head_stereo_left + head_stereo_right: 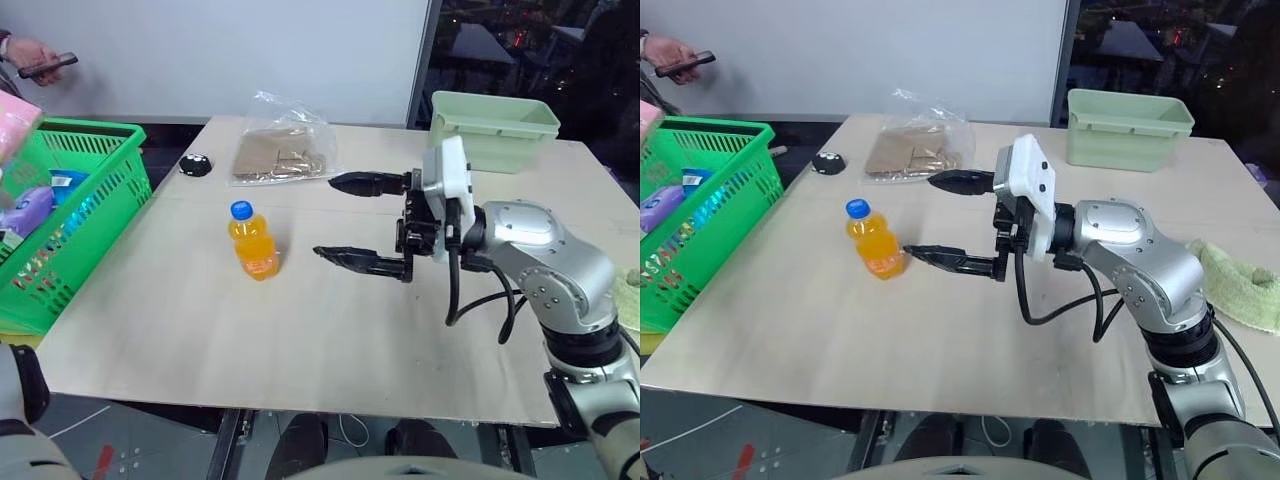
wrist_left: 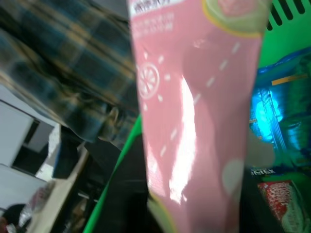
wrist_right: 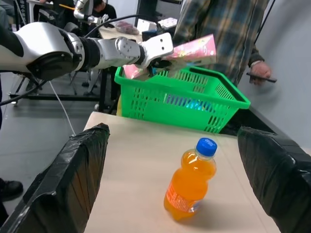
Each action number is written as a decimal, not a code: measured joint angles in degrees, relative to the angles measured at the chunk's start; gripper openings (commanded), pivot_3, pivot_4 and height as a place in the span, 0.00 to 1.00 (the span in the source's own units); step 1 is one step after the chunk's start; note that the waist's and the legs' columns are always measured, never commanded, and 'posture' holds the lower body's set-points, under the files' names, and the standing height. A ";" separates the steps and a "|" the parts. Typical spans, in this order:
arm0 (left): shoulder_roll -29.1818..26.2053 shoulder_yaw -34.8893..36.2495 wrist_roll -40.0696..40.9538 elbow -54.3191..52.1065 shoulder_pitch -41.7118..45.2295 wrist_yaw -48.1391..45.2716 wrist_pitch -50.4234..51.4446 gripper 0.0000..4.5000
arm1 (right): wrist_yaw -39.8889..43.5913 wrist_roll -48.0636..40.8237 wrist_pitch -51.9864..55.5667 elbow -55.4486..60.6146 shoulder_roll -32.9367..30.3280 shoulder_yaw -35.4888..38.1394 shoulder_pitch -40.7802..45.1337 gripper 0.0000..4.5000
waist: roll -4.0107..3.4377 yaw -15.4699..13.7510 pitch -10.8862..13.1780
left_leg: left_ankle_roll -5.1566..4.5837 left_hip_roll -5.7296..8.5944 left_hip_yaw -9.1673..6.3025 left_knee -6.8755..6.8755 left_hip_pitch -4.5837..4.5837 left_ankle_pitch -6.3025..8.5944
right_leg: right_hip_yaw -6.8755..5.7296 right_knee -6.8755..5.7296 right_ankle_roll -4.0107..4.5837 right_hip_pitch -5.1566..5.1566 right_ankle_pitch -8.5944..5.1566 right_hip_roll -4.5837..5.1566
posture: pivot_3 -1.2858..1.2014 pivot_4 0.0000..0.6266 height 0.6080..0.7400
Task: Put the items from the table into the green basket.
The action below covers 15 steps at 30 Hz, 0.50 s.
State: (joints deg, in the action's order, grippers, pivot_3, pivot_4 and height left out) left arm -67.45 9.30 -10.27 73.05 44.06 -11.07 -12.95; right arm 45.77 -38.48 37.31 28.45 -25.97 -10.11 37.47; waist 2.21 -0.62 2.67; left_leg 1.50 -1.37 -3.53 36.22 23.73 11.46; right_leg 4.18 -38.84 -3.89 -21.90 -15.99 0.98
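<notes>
Pink and long, the printed cardboard carton [image 3: 190, 52] is hanging over the bright green lattice-sided plastic shopping basket [image 3: 194, 99], carried there by the left gripper [image 3: 154, 62]; in the right wrist view the carton is sitting just above the basket's rim, not yet down inside. Whether the left gripper is clamping it or letting go cannot be told, since its fingers are hidden behind the carton (the left wrist view is taken up by the pink print at close range, with the basket's green wall and some blue and red packets behind it).

The small orange-drink bottle with a blue cap [image 1: 253, 240] is standing upright on the light beige wood-like surface [image 1: 300, 340], untouched. The right gripper [image 1: 350, 222] is reaching toward it with its two black fingers spread wide, one on each side of the bottle's line and holding nothing; the nearer fingertip is still well above and short of the bottle.

So the task is looking roughly half done: one item is at the basket but still needs to go in, and the bottle is yet to be grasped and carried over. The basket is already holding several coloured packets.
</notes>
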 measured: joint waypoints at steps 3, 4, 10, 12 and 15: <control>0.22 1.07 1.56 -0.66 -0.01 -0.78 -1.37 0.89 | 0.24 0.26 -0.23 -0.31 -0.56 0.00 -0.62 1.00 | 0.01 -0.10 -0.01 | 0.00 0.00 -0.01 0.00 0.00 0.00 | -0.01 0.00 0.00 0.00 0.00 0.00 | 0.55 0.00 1.00; 0.62 1.86 2.76 -1.95 0.01 -1.92 -2.25 0.89 | 0.30 0.48 -0.39 -0.42 -0.67 0.00 -1.10 1.00 | 0.01 -0.27 0.00 | 0.00 0.00 -0.02 0.00 0.01 0.00 | -0.02 0.01 0.00 0.01 0.00 0.01 | 0.55 0.00 1.00; 9.73 6.67 15.29 -19.60 0.04 -13.88 0.94 0.89 | 0.23 1.76 -1.46 -0.32 -1.44 0.00 -3.07 1.00 | 0.12 -1.29 -0.11 | 0.01 0.01 0.00 0.10 0.00 -0.01 | -0.07 0.01 0.01 0.13 0.01 0.06 | 0.54 0.00 1.00; 12.65 6.98 19.52 -27.74 -2.46 -18.39 5.18 0.89 | 0.11 2.08 -1.49 -0.28 -1.95 -0.01 -3.65 1.00 | 0.12 -0.70 -0.12 | 0.00 0.02 0.03 0.10 0.00 -0.01 | -0.01 -0.02 0.04 0.11 0.02 0.07 | 0.54 0.00 1.00; 16.29 9.34 29.49 -43.16 -11.87 -26.24 16.21 1.00 | -0.49 2.25 -1.44 0.37 -3.52 1.65 -5.47 1.00 | -0.16 1.19 -0.12 | -0.03 -0.02 0.05 0.06 0.00 0.01 | 0.04 -0.04 0.10 0.07 0.00 0.07 | 0.53 0.00 1.00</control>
State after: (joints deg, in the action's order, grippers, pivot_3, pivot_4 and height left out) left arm -51.16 18.64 19.22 29.89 32.19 -37.31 3.26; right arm 45.28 -36.23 35.86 28.82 -29.49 -8.46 32.00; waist 2.05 0.57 2.55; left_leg 1.47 -1.39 -3.48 36.28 23.74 11.47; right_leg 4.22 -38.88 -3.79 -21.82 -15.98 1.04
